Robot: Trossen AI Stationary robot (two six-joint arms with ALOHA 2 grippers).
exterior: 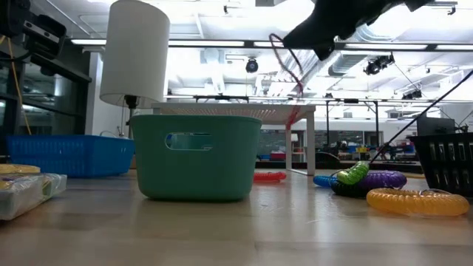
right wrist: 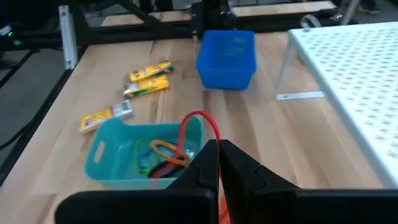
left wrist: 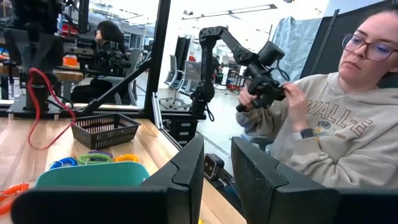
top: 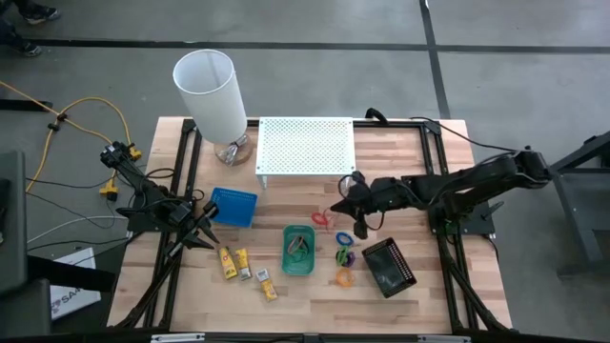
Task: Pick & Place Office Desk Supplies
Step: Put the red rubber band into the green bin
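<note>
While it hangs pinched between the right gripper's [right wrist: 217,163] closed fingers, the red ring [right wrist: 198,127] is a thin loop, above the table beside the green tray [top: 298,252]. The left gripper [top: 202,233], fingers slightly apart, rests near the blue tray [top: 233,207].
</note>
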